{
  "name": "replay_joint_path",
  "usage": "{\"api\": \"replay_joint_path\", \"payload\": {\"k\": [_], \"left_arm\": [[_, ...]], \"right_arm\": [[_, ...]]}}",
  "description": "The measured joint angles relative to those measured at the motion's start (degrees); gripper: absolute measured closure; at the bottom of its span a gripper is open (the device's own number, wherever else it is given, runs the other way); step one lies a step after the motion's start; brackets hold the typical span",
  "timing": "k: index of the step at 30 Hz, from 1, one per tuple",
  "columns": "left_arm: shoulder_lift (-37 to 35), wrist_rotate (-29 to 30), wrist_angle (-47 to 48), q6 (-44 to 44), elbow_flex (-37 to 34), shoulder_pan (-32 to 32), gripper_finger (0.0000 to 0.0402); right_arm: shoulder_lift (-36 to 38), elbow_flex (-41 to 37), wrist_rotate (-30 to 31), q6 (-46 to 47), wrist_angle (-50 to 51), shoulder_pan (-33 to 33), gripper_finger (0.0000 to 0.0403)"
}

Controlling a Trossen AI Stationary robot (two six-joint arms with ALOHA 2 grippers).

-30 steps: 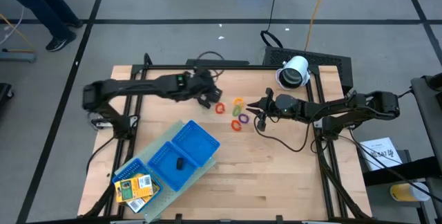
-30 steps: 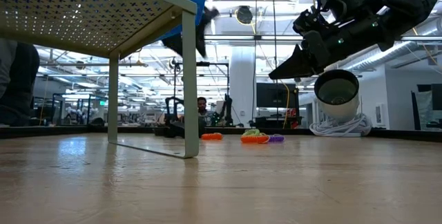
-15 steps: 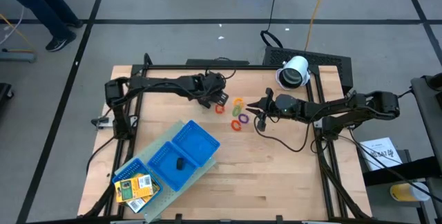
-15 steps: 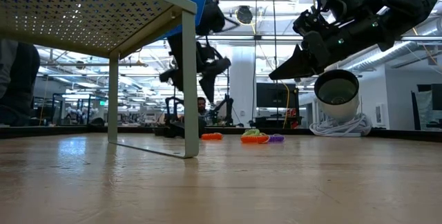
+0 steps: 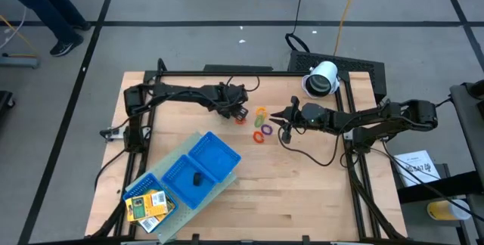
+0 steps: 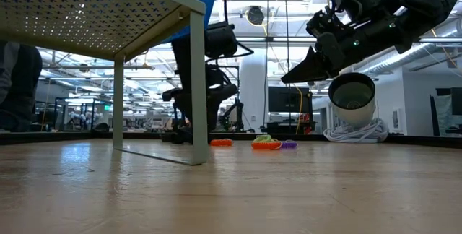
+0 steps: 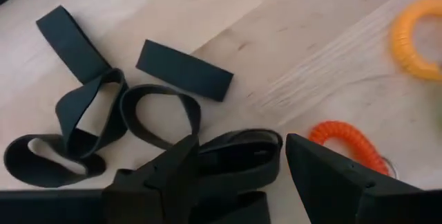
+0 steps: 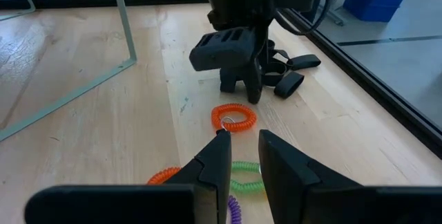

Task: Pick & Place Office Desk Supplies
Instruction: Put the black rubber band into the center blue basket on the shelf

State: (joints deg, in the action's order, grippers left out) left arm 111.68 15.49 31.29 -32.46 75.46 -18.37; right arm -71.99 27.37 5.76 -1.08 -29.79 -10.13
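Note:
Black band-like clip pieces [image 7: 103,113] lie in a small heap on the far middle of the table. My left gripper [image 5: 240,113] is down over them, open, its fingers either side of one black loop [image 7: 242,151]. An orange-red coil ring [image 7: 349,144] lies just beside it. More rings, orange, green [image 5: 259,121], purple [image 5: 266,130] and red, lie between the two grippers. My right gripper [image 5: 277,116] hovers to the right of the rings, open by a narrow gap [image 8: 245,156] and holding nothing. Two yellow packs [image 5: 146,204] and one black clip [image 5: 196,178] lie in the blue tray [image 5: 215,154]. My left gripper [image 7: 242,172] comes from above, pointing down, with its open fingers [image 8: 238,86] lowered to the table on either side of a black loop of the heap. I cannot tell whether a finger touches the loop. The loop lies flat on the table.
The blue tray sits on a raised perforated rack whose leg [image 6: 197,82] stands at the near left. A white cylindrical device [image 5: 321,79] with a coiled cable is at the far right corner. Bare wood lies near and right of the tray.
My left gripper has moved a little toward the table's right and come down from above onto the heap of black pieces, staying open. My right arm has kept still and the rings have not moved.

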Motion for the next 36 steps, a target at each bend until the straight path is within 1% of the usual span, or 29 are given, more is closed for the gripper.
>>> {"api": "replay_joint_path", "payload": {"k": [5,13,22,24,26,28,36], "left_arm": [[0.00,-0.16,1.83,0.48,0.00,0.02,0.0174],[0.00,-1.59,7.48,0.68,0.00,0.02,0.0174],[0.00,-1.51,7.59,0.56,0.00,0.02,0.0175],[0.00,-1.51,7.60,0.48,0.00,0.02,0.0182],[0.00,-1.51,7.58,0.48,0.00,0.02,0.0200],[0.00,-1.51,7.58,0.44,0.00,0.02,0.0228],[0.00,-1.51,5.73,0.60,0.00,0.02,0.0365]], "right_arm": [[0.00,0.00,0.00,0.00,-0.01,0.00,0.0339],[0.00,0.01,0.00,-0.01,0.01,-0.02,0.0339],[0.00,0.00,0.00,-0.02,0.01,-0.02,0.0339],[0.00,0.01,0.00,-0.02,0.01,-0.02,0.0339],[0.00,0.00,0.00,-0.02,0.01,0.00,0.0339],[0.00,0.01,0.00,-0.02,0.01,0.00,0.0339],[0.00,0.00,0.00,-0.02,0.01,0.00,0.0339]]}}
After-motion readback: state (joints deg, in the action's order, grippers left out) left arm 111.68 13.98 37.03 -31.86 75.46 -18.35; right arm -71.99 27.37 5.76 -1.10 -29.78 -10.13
